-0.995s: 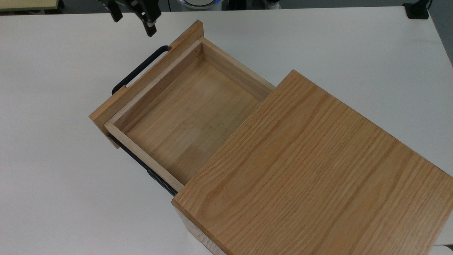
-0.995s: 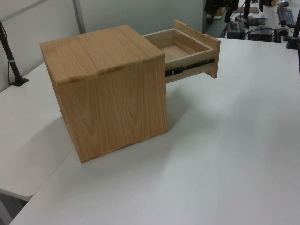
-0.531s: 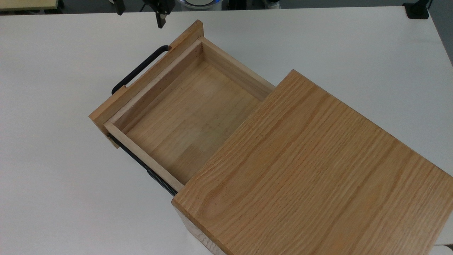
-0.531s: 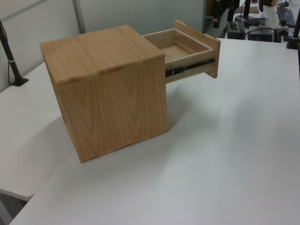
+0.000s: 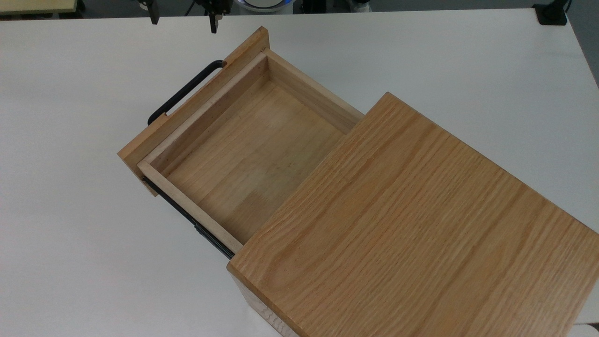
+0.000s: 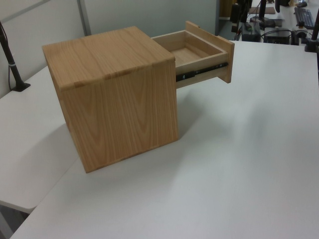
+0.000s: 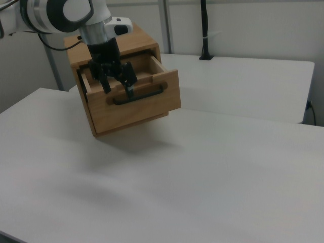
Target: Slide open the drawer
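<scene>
Drawer [image 5: 243, 154] stands pulled well out of its oak casing [image 5: 421, 224] on the white table [image 5: 70, 187], its light-wood tray bare and its black bar handle [image 5: 185, 91] facing the top view's upper left. My fingers [image 7: 117, 85] hang spread wide apart and hold nothing, raised clear of the handle; in the right view they show in front of the drawer's front panel [image 7: 142, 104]. A black side rail [image 6: 202, 70] shows in the left view.
</scene>
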`<state>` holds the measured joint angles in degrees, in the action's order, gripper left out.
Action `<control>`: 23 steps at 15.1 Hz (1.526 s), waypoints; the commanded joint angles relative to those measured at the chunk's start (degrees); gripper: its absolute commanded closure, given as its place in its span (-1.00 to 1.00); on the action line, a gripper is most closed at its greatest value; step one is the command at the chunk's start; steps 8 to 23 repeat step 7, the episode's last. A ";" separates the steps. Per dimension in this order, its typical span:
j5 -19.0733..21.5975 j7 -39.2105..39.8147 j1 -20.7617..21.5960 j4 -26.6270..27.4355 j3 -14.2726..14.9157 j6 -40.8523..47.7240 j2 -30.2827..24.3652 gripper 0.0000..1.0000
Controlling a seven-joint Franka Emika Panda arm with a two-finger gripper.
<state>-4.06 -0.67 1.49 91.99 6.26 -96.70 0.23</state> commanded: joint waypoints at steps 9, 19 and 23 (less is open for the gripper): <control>-0.43 3.21 -4.39 1.44 -4.42 0.55 -1.20 -1.00; -0.43 3.21 -4.39 1.44 -4.42 0.55 -1.20 -1.00; -0.43 3.21 -4.39 1.44 -4.42 0.55 -1.20 -1.00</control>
